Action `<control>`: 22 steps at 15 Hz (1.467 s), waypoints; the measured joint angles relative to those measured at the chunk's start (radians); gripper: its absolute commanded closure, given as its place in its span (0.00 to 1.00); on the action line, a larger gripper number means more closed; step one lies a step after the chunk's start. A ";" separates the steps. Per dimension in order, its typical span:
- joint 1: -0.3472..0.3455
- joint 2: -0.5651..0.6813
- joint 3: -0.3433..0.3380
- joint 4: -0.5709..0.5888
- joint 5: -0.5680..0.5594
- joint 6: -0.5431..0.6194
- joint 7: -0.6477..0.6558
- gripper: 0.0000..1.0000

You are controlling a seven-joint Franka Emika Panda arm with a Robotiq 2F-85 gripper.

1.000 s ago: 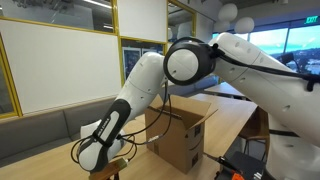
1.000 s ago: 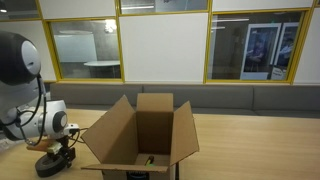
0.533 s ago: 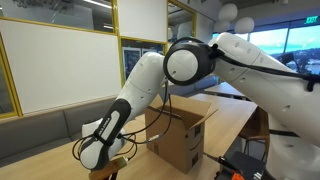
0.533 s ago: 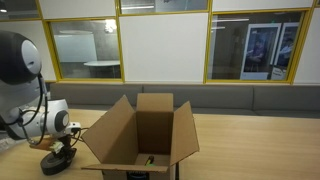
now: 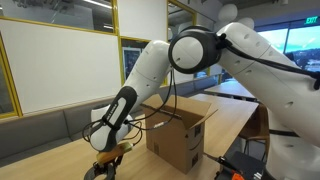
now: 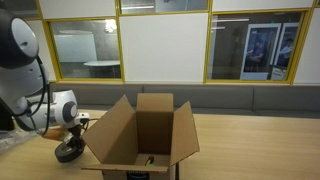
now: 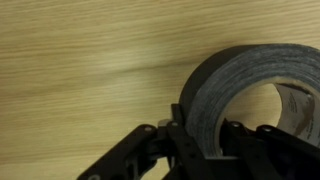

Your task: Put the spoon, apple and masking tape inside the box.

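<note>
Beside the box [image 6: 140, 132], arm [image 5: 141, 74] downward, seemingly arched

The open cardboard box [image 6: 112, 136] stands on the wooden table [image 6: 252, 150].

Light wood-grain tabletop [image 7: 80, 60] filled most of the wrist view. In an exterior view, yellow-framed glass panels [image 6: 160, 45] stood behind a grey padded seat [image 6: 250, 98] along the wall. A large white wall panel [image 5: 60, 65] was also yellow-framed.

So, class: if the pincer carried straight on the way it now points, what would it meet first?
The pincer grips the tape roll; beyond it, probably the wooden tabletop.
</note>
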 measured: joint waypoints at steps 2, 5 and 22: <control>-0.001 -0.083 -0.024 -0.060 -0.013 0.007 0.012 0.80; -0.009 -0.218 -0.049 -0.145 -0.047 0.008 0.032 0.80; -0.315 -0.883 0.009 -0.352 -0.451 -0.344 0.215 0.79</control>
